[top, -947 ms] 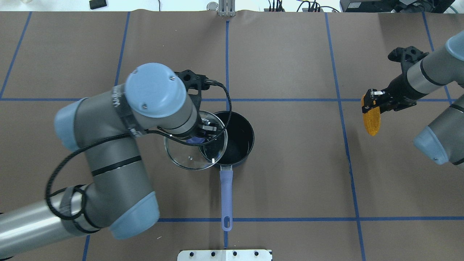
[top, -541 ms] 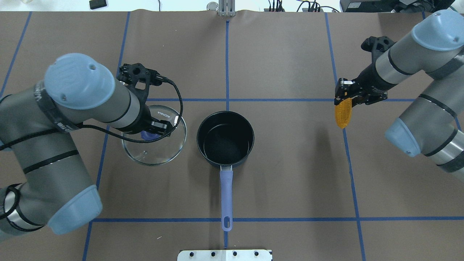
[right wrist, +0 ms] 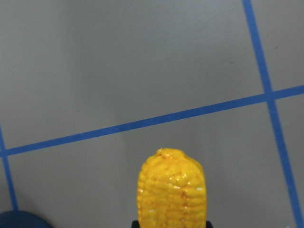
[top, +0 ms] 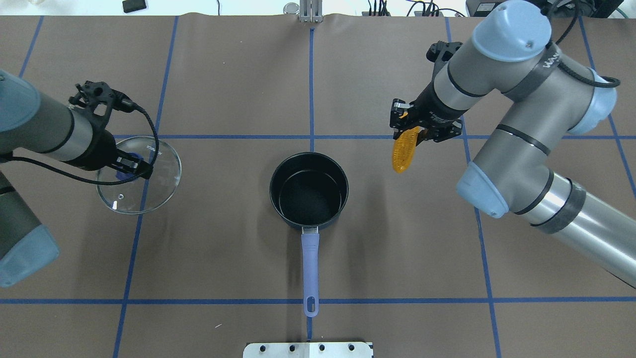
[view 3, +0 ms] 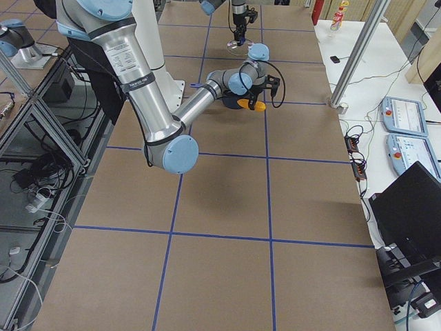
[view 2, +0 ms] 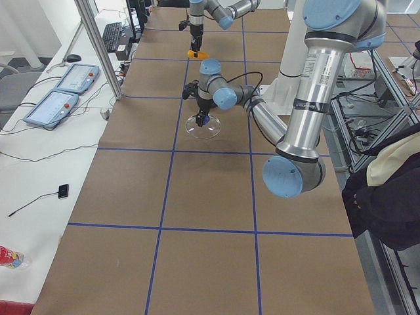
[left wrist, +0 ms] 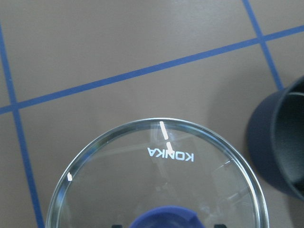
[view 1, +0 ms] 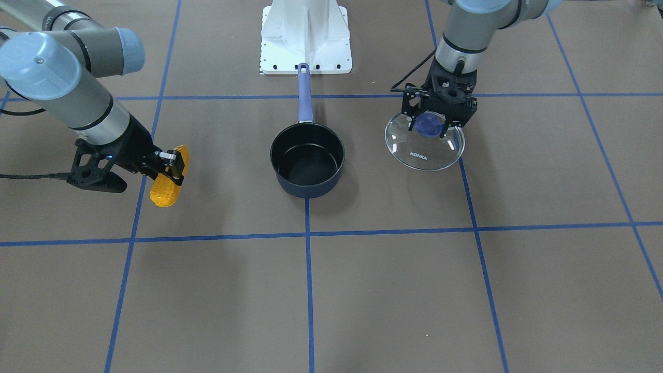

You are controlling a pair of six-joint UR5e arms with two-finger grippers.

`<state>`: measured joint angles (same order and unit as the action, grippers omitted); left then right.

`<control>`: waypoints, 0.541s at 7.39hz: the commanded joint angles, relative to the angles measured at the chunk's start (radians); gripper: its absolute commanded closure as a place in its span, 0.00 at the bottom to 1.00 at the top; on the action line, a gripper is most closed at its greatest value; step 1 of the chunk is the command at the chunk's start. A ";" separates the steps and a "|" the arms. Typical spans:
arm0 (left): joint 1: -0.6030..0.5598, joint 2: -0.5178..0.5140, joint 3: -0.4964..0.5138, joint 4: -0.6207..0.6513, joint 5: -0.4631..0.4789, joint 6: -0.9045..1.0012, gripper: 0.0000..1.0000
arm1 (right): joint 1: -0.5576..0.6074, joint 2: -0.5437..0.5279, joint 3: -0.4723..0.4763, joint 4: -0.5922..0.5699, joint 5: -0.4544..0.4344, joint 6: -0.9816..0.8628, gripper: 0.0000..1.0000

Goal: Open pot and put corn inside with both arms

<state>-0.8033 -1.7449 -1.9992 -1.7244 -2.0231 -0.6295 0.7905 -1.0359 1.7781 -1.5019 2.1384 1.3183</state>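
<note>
We hold the glass lid (top: pixel 151 191) and the corn (top: pixel 402 151) on either side of the open pot (top: pixel 309 196).
The pot stands uncovered at the middle of the table (top: pixel 397 258), its handle pointing to the robot-side edge. Our left hand (top: pixel 130 166) is clamped on the lid's purple knob (view 1: pixel 428 123), well apart from the pot toward the table's left end. Our right hand (top: pixel 407 125) is clamped on one end of the corn, near the pot on the side of the right end.
</note>
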 commanded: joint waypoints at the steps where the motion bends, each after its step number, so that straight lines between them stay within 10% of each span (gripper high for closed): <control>1: -0.078 0.111 0.109 -0.192 -0.066 0.120 0.46 | -0.071 0.094 0.001 -0.078 -0.067 0.079 0.67; 4: -0.178 0.189 0.242 -0.328 -0.144 0.297 0.46 | -0.174 0.167 -0.014 -0.087 -0.162 0.176 0.67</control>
<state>-0.9411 -1.5913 -1.8070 -2.0105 -2.1482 -0.4184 0.6562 -0.8985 1.7716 -1.5816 2.0134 1.4626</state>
